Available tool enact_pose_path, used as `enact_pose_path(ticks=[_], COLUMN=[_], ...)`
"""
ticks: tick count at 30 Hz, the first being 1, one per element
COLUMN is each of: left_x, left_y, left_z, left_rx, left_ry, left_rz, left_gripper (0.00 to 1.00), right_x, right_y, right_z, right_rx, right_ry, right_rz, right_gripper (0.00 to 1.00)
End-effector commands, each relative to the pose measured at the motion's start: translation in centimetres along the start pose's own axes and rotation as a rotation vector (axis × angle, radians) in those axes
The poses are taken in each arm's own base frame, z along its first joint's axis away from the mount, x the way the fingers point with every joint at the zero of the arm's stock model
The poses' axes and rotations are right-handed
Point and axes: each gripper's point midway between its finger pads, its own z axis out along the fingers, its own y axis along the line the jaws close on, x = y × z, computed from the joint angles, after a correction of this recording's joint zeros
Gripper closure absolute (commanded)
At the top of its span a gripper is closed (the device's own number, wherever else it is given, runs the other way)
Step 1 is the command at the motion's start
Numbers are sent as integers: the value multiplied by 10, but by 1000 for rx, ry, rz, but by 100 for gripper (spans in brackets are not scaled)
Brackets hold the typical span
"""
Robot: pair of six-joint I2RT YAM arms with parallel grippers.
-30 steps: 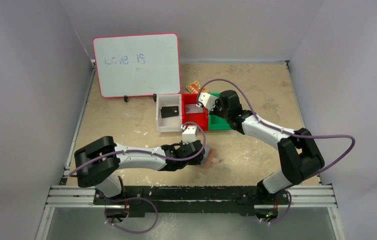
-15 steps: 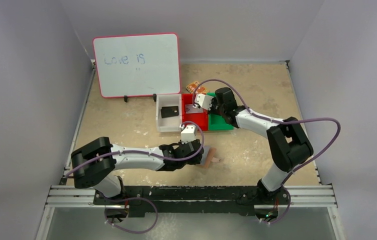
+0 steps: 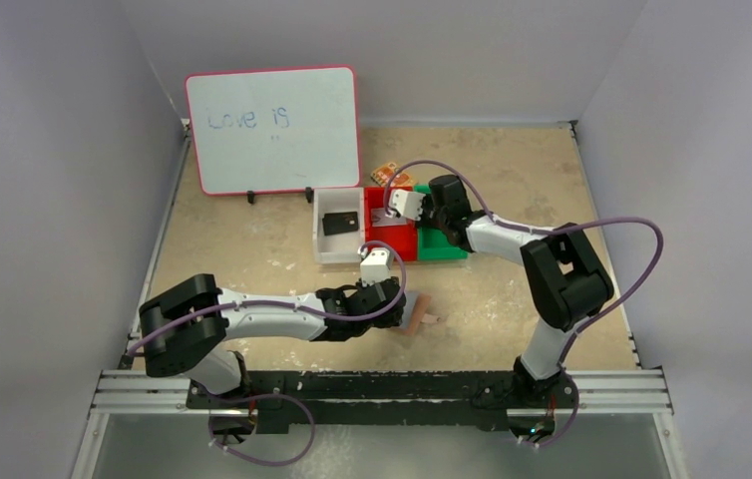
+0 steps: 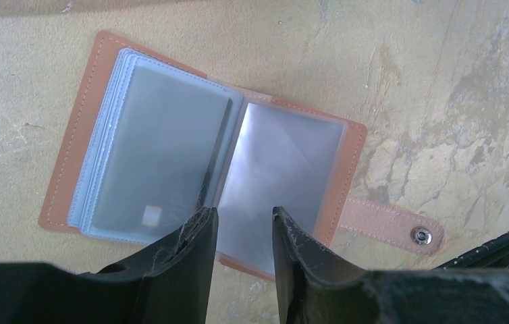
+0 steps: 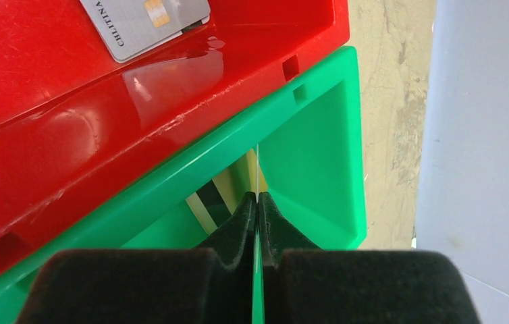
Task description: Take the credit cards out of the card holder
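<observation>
my right gripper (image 5: 257, 197), shut on a thin card (image 5: 257, 169), has slid left over the green bin (image 5: 319, 155) mid-frame, and another card is already out, while my half-open left gripper (image 4: 244, 223) holds nothing above the card holder (image 4: 164, 155) at lower middle.

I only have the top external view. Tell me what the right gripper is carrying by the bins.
Observer: The right gripper is shut on a thin card, seen edge-on, over the green bin.
Operator: Report what lies in the red bin.
Observer: A silver card with a chip lies flat in the red bin.
Operator: Now check the card holder under the left arm.
Observer: The card holder lies open, and a chip card shows through the clear sleeve on the side away from the snap tab.
</observation>
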Motion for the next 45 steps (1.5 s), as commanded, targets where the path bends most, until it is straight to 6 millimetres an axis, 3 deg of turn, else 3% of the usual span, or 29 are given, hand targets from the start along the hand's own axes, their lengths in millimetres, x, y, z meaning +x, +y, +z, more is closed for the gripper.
enact_pose_path(ticks=[1,10,13,28,37,41,45], left_x=[-12,-12,-12,-9,-8,-9,-10], left_y=[-3,-4,-4,-7,-8,-8,-10], left_z=[-5,-6,-5,-2,-1,-2,-2], left_rx=[16,18,16,20,14,15,15], left_ry=[-40,-38,-36,-25,-16,-15,-16], left_rz=[-24,-26,-24,-24,-17,-17,-15], left_gripper=[64,65,65,65,65,65,65], right_x=[-13,-15,-13,-4,4,-5,-28], right_y=[-27,-16,-13,-16,-15,-35,-72], right_z=[3,-3,-7,-11,-2,-8,-39], right_rx=[66,-7,-34,-34,-7,59,162], right_ry=[-40,-63,-75,-69,-34,-58,-142], right_rz=[-18,-4,7,75,102,163,350], right_gripper=[98,82,72,68,67,67,63])
